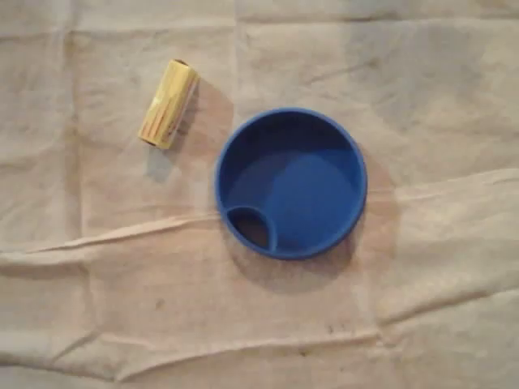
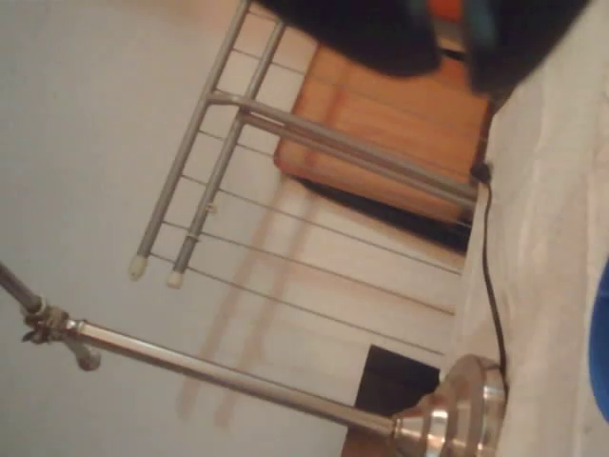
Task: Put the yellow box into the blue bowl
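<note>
Top edge of wrist view: gripper (image 2: 453, 43) is a dark blur, opening can't tell; camera aims off the bench (image 2: 557, 209), arm likely parked. Yellow box (image 1: 169, 104) lies upper left overhead, apart from empty blue bowl (image 1: 290, 183) at centre.

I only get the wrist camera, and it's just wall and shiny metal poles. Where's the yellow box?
Observer: In the overhead view, the small yellow box lies on its side on the wrinkled beige cloth, towards the upper left of the picture.
Operator: Is the bowl touching it?
Observer: No. The round blue plastic bowl sits to the lower right of the box, with a strip of bare cloth between them.
</note>
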You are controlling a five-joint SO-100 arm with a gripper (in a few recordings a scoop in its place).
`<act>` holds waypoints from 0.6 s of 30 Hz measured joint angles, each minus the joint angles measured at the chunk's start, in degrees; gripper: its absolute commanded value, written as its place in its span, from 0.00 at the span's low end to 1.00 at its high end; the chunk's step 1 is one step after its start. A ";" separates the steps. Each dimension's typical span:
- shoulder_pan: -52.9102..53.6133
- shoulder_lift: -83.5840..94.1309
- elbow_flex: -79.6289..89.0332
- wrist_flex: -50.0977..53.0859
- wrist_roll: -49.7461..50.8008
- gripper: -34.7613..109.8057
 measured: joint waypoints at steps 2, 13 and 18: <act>0.00 0.00 0.00 0.00 0.00 0.24; 0.00 0.00 0.18 0.00 -3.78 0.24; 0.00 -0.35 2.20 0.00 -11.34 0.24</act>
